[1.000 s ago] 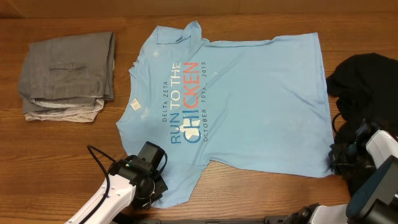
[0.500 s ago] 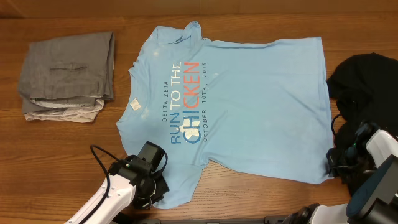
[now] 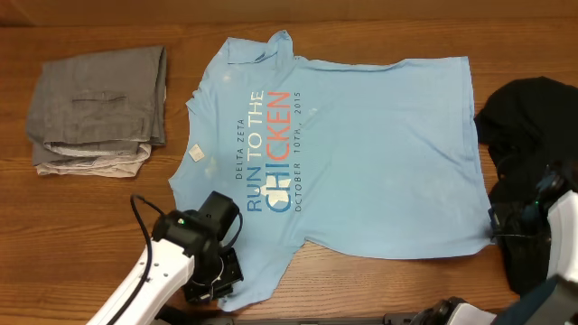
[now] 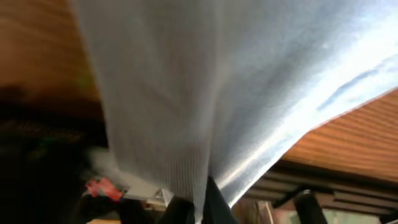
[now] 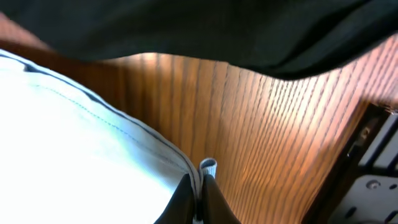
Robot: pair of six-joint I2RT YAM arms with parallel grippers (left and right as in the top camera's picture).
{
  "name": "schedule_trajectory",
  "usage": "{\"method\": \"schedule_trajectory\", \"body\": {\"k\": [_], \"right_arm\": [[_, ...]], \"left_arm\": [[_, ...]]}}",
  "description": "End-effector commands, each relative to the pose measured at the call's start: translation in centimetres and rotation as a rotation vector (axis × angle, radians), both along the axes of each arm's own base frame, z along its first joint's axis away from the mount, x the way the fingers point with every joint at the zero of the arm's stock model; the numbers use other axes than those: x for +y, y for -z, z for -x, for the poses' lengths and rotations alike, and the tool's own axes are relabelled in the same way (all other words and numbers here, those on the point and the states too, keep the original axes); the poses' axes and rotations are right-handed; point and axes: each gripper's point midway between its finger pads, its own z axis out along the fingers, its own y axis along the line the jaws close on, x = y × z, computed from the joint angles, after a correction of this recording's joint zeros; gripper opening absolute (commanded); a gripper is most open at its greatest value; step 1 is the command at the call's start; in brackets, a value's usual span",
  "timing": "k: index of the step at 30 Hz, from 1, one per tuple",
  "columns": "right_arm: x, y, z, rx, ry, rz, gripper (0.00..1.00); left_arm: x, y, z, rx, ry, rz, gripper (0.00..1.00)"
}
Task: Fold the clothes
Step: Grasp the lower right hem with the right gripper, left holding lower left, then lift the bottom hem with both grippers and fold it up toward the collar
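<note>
A light blue short-sleeved cotton T-shirt (image 3: pixel 379 153) with blue, white and red-orange lettering lay spread flat, print up, on the wooden bench (image 3: pixel 90 235). The left hand (image 4: pixel 200 204) was pinched shut on the near sleeve's fabric and the right hand (image 5: pixel 198 186) on the near hem corner, probably so that the near edge could be lifted evenly for a lengthwise fold. The plain black fabric garment (image 3: pixel 528 117) lay heaped at the right, not yet folded.
</note>
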Motion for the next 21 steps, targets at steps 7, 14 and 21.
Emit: {"method": "schedule_trajectory", "body": {"k": [7,14,21], "right_arm": [[-0.4,-5.7,-1.0,-0.106,-0.053,0.054,0.04],[-0.3,-7.7,-0.9,-0.105,-0.075,0.056,0.04],[-0.4,-7.7,0.1,-0.059,-0.075,0.069,0.04]], "left_arm": [[1.3,-4.5,-1.6,-0.111,0.033,-0.061,0.04],[1.7,-5.7,-0.6,-0.132,0.023,-0.048,0.04],[2.3,-6.4,0.6,-0.151,-0.003,-0.045,0.04]]}}
